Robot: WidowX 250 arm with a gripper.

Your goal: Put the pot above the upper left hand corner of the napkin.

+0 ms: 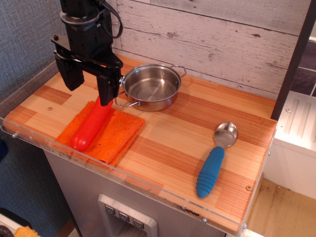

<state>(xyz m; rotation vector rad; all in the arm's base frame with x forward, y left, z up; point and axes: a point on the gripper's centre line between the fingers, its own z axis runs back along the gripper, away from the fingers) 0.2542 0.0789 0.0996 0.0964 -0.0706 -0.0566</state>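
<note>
The shiny steel pot [150, 86] with two wire loop handles stands empty on the wooden table, just beyond the far right corner of the orange napkin [109, 137]. The napkin lies flat at the front left with a red sausage-shaped toy [91, 126] lying on it. My gripper [89, 81] hangs open and empty over the napkin's far edge, to the left of the pot. Its right finger [107, 88] stands close to the pot's near handle and above the toy's far end.
A steel spoon with a blue handle [214, 160] lies at the front right. A white plank wall [207, 34] backs the table. A clear lip runs along the front edge [123, 175]. A dark post [292, 64] stands at the right.
</note>
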